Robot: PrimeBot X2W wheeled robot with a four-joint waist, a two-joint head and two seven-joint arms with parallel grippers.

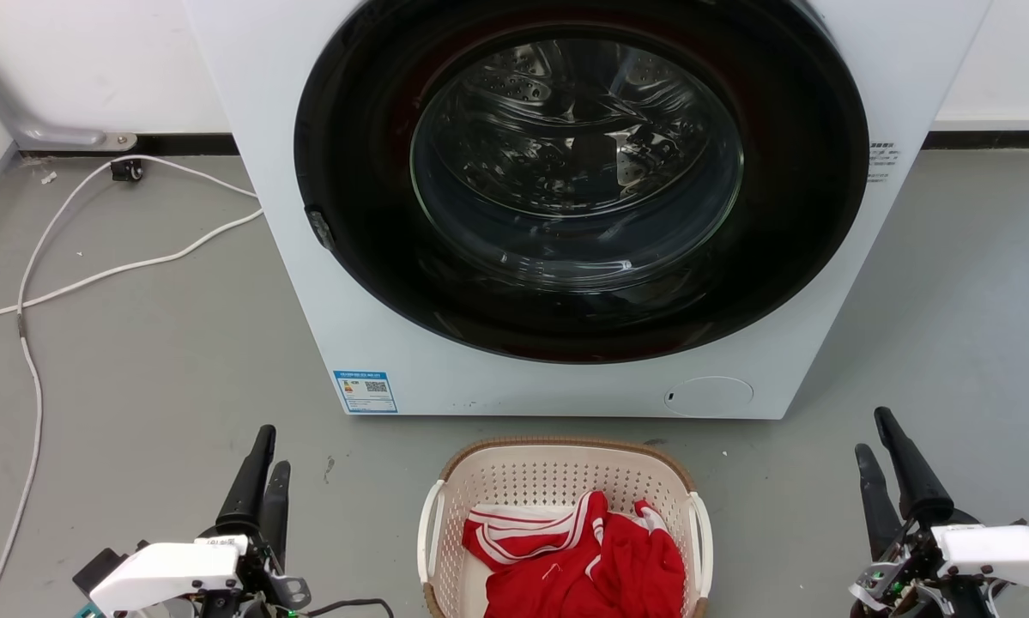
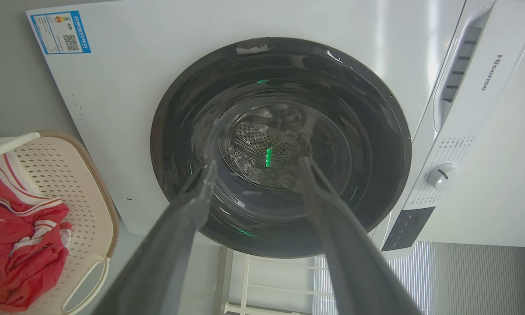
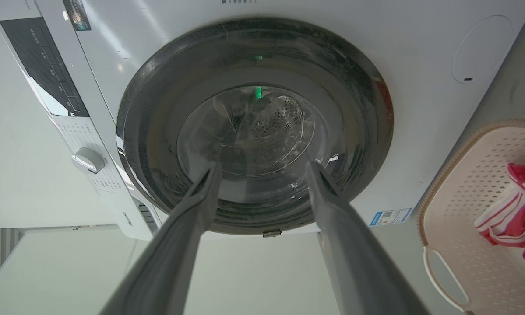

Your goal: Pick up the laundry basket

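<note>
The laundry basket (image 1: 548, 475) sits at bottom centre before the washing machine (image 1: 248, 103), with red clothing (image 1: 591, 566) inside. The left gripper (image 1: 272, 453) at lower left and the right gripper (image 1: 873, 434) at lower right flank it, well apart from it. Their fingers point up-frame, spread and empty.

Your left gripper (image 1: 271, 459) and right gripper (image 1: 873, 433) each have two long, dark, tapering fingers (image 1: 248, 489) on a white angular housing (image 1: 166, 571). A black cable (image 1: 355, 603) trails by the left, and dark screws (image 1: 983, 570) dot the right.
</note>
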